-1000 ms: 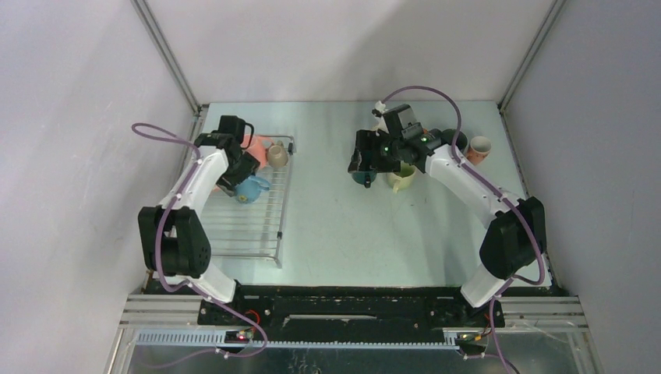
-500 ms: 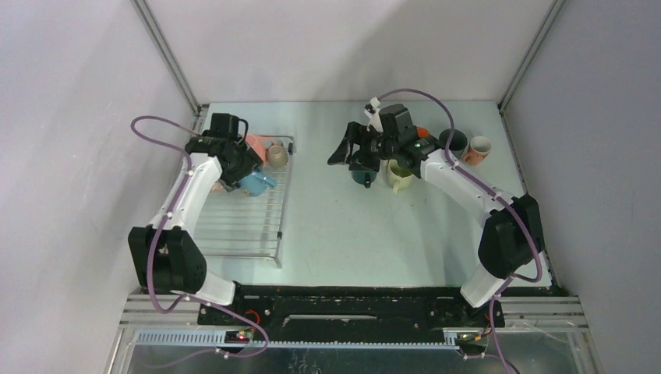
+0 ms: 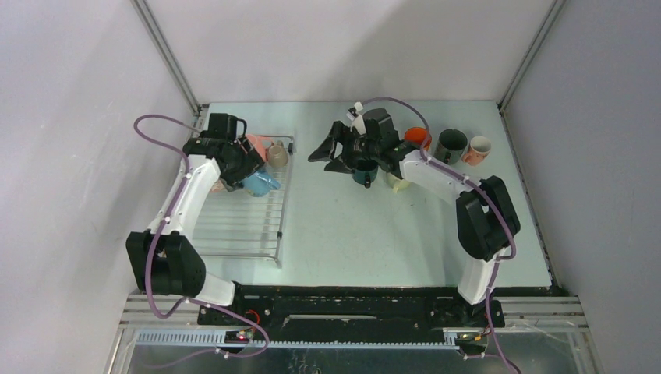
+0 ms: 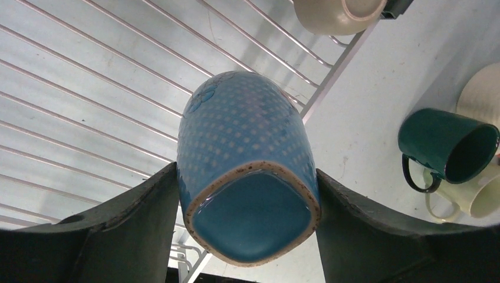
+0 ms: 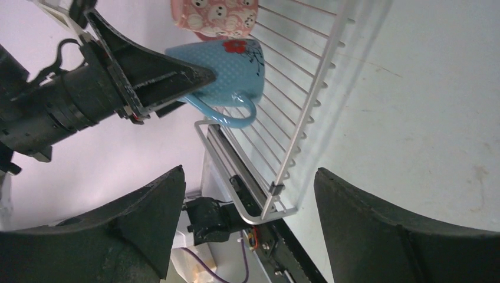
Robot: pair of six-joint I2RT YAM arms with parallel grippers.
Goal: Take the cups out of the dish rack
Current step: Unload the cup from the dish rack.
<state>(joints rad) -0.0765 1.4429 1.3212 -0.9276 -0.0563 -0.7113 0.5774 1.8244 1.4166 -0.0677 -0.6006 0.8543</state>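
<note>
My left gripper [image 4: 247,227] is shut on a blue dotted mug [image 4: 247,141], holding it by its base over the silver wire dish rack [image 4: 88,88]. In the top view the mug [image 3: 261,185] hangs over the rack's [image 3: 242,222] far right part. A pink speckled cup [image 3: 255,144] and a beige cup [image 3: 277,156] sit at the rack's far end. My right gripper [image 3: 323,154] is open and empty, between the rack and a dark green cup [image 3: 363,173]. Its wrist view shows the blue mug [image 5: 230,73] and the pink cup [image 5: 215,15].
On the table right of the rack stand a cream cup [image 3: 401,184], an orange cup [image 3: 418,136], a dark cup [image 3: 451,145] and a pink-white cup [image 3: 478,148]. Walls close in the table on the left, the far side and the right.
My right arm has swung left, away from the dark green cup and toward the rack, jaws open. My left gripper has carried the blue mug slightly right and farther back over the rack.
</note>
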